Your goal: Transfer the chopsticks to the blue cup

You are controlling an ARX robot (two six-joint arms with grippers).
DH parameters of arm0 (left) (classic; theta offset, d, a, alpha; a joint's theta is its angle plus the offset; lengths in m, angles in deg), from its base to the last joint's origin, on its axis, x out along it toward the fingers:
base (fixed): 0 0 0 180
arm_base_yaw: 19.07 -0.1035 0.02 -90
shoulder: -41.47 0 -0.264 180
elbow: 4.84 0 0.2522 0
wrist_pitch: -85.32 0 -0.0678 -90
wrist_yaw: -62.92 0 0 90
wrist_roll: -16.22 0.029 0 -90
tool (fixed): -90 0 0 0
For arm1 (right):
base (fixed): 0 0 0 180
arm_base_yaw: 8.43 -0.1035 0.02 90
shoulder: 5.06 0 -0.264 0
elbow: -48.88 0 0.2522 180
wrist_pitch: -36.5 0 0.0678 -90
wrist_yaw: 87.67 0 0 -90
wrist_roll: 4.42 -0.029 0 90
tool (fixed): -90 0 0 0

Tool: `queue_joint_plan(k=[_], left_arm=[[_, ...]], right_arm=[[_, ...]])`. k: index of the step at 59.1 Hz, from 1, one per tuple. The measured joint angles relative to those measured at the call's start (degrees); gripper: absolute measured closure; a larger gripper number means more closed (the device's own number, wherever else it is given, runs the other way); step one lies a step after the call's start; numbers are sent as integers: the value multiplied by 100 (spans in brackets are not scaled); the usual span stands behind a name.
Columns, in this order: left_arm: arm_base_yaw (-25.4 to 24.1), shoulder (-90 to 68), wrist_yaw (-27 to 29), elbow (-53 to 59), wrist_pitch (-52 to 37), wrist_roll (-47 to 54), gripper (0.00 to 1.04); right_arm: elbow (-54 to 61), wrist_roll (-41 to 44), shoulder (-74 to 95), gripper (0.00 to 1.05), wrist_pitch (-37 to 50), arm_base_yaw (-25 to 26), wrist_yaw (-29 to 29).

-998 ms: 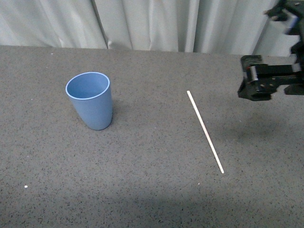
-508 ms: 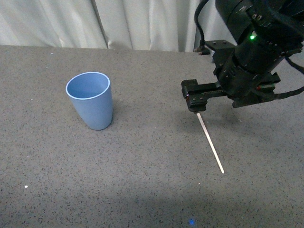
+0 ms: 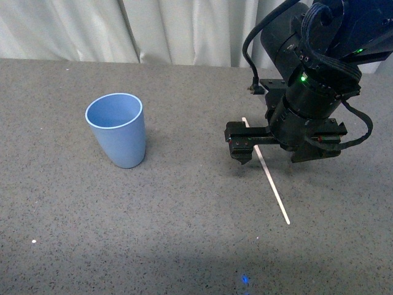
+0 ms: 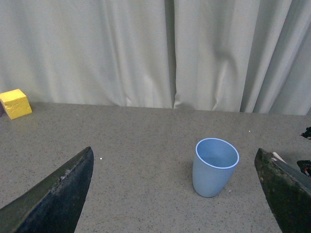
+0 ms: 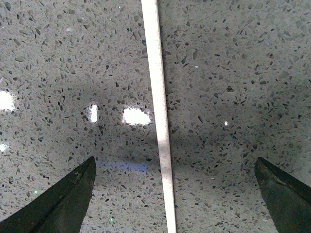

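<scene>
Flat on speckled grey table: stick, diagonal, well rt of cup. Cup upright, mouth up, nearer curtain. Over stick's far half: rt gripper, fingers spread wide either side, nothing grasped, arm hiding part of stick in front view. L gripper likewise spread, empty, facing cup. Yellow block far off by curtain.
</scene>
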Motion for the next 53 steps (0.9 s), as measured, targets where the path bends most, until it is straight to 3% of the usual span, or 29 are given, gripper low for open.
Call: queue_joint_plan(k=[5,8,44,53], left_arm=[[0,0,0,0,2,0,7],[0,0,0,0,0,0,7],[0,0,0,0,0,0,7],[0,0,0,0,0,0,7]], right_arm=[[-79,22,83,10,-90,-22,28],[-105,37,125,15,-122,-31,17],[-201,111,199,104,-184,-24,2],[-146,107,153,104,-85,-26,44]])
